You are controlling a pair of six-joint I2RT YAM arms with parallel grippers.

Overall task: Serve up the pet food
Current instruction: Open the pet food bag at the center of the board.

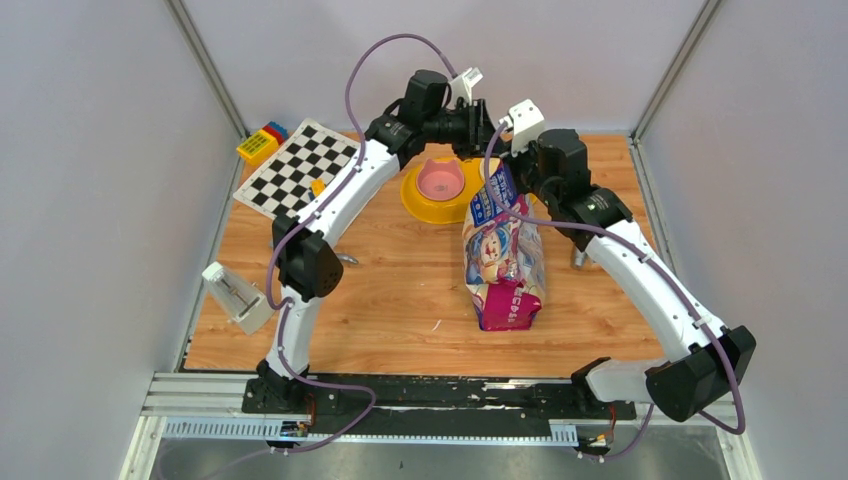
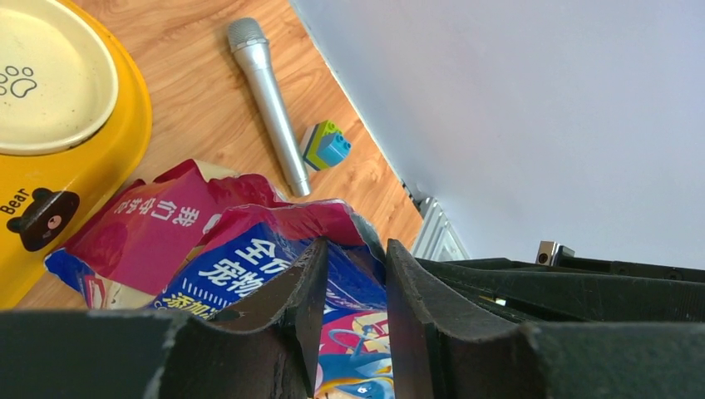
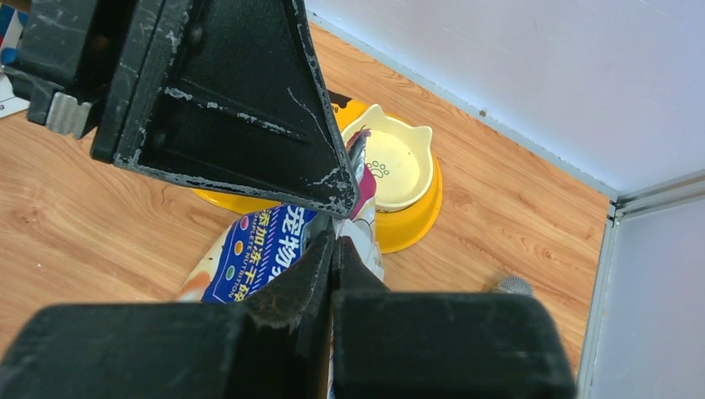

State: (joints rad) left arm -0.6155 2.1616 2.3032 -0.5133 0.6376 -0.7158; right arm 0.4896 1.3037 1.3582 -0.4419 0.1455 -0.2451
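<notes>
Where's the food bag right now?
In the top view the food bag lies just right of table centre, its torn top lifted toward the yellow feeder at the far side.

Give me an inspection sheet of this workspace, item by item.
Surface: wooden table, no spills seen.
Job's things: pet food bag mid-table, torn top lifted toward the yellow feeder; bowls empty, no kibble seen.
Clutter: checkerboard, toy blocks, microphone, small block, white item at the left edge.
Grippers: left gripper open, fingers either side of the bag's torn edge; right gripper shut on the bag's top.
Cables: purple cables run along both arms; one loop hangs over the bag's top.
Surroundings: grey walls on three sides.
</notes>
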